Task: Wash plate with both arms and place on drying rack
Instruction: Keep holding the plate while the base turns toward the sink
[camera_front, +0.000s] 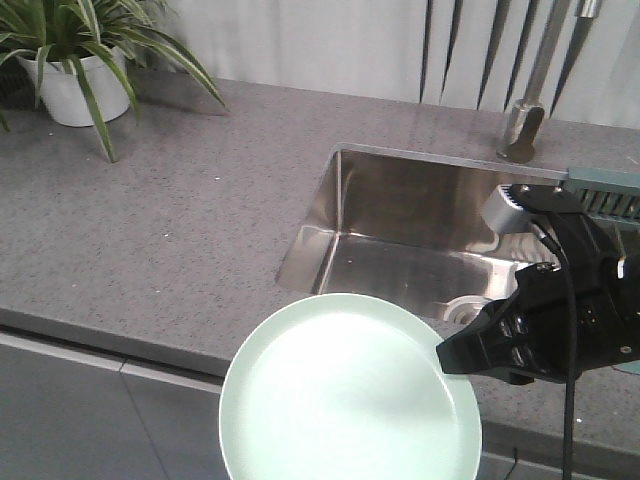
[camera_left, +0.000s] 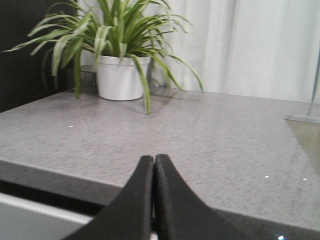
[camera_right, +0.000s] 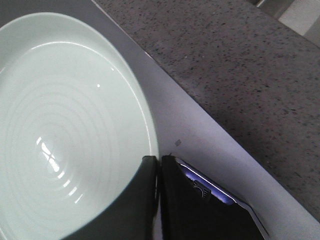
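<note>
The pale mint-green plate (camera_front: 345, 395) hangs in the air in front of the counter's near edge, higher than it. My right gripper (camera_front: 446, 357) is shut on the plate's right rim; in the right wrist view the gripper (camera_right: 159, 161) pinches the rim of the plate (camera_right: 65, 130) between its jaws. My left gripper (camera_left: 153, 159) is shut and empty, low at the counter's front edge, facing the potted plant; it does not show in the front view. A corner of the drying rack (camera_front: 606, 190) with its grey-blue end piece shows at the right edge, behind the right arm.
The steel sink basin (camera_front: 400, 250) is set in the grey speckled counter (camera_front: 170, 220), with the tap (camera_front: 525, 125) behind it. A potted plant (camera_front: 75, 70) in a white pot stands at the back left and also shows in the left wrist view (camera_left: 120, 75).
</note>
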